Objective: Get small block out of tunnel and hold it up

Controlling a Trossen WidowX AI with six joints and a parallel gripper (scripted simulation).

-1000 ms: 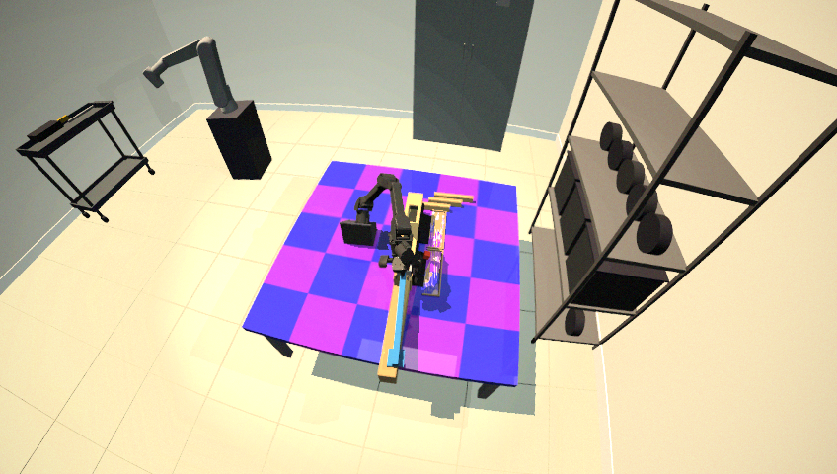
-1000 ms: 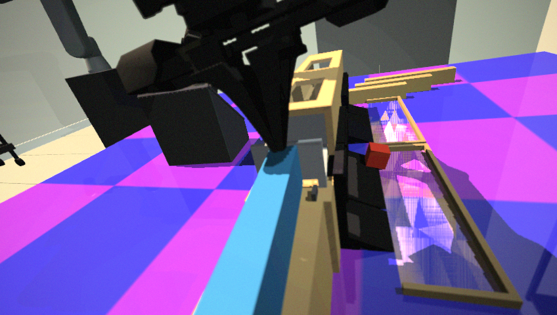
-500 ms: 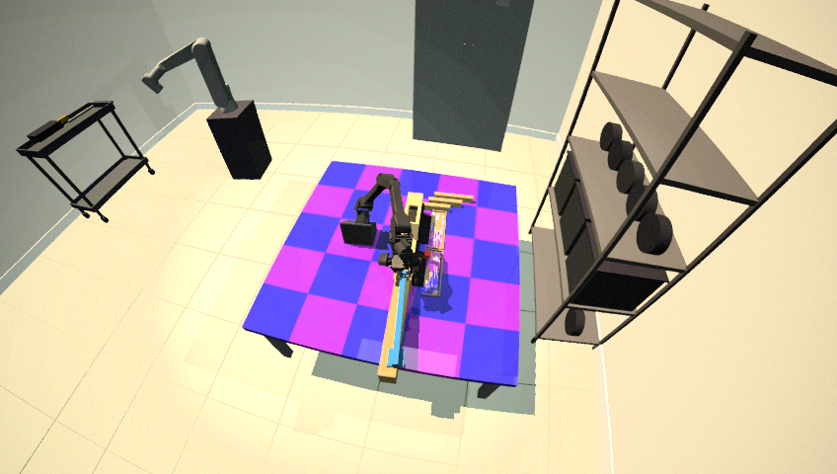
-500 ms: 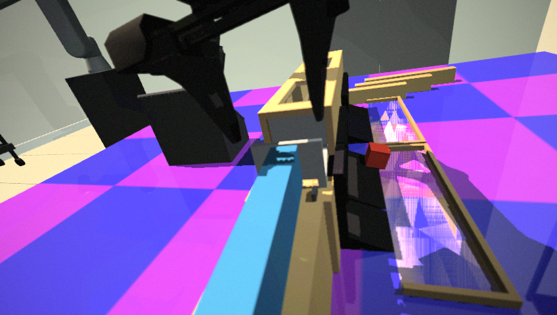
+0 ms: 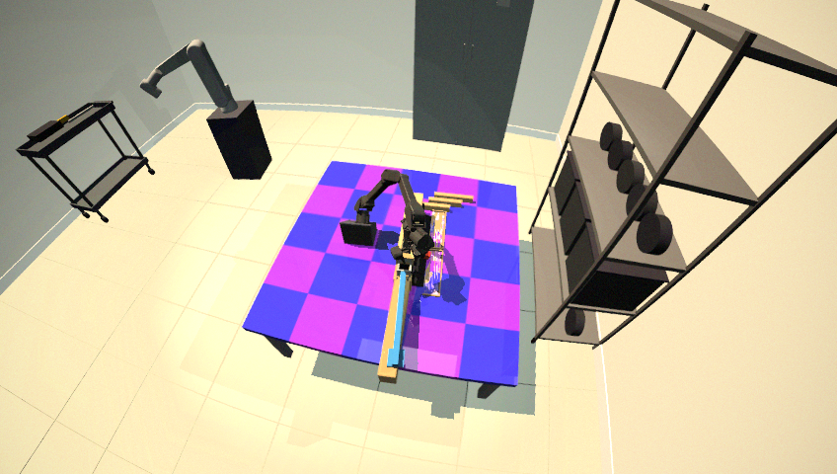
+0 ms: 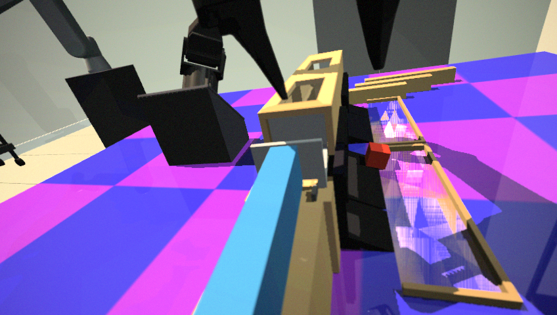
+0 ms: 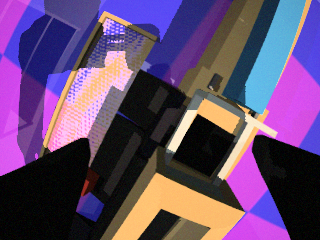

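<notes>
Small block: not positively identified; its place inside or outside the tunnel cannot be confirmed. Top view, centre: the black two-finger gripper [image 5: 411,252] [image 6: 331,83] [image 7: 175,146] is above the workpiece; a long blue bar handle [image 5: 399,317] [image 6: 249,233] [image 7: 270,60] runs toward lower centre. Exterior view, upper centre: fingers wide apart, gripping nothing, near the tan framed tunnel [image 6: 297,107] [image 7: 135,205]; a red cube [image 6: 378,155] [image 7: 90,182] sits right of centre, outside it. Wrist view, right of centre: the grey-walled sliding cage [image 6: 312,159] [image 7: 227,160] shows a dark interior, contents unreadable. Assessment: block probably light and stiff; grasp opposite side faces, squarely, lest it slip.
</notes>
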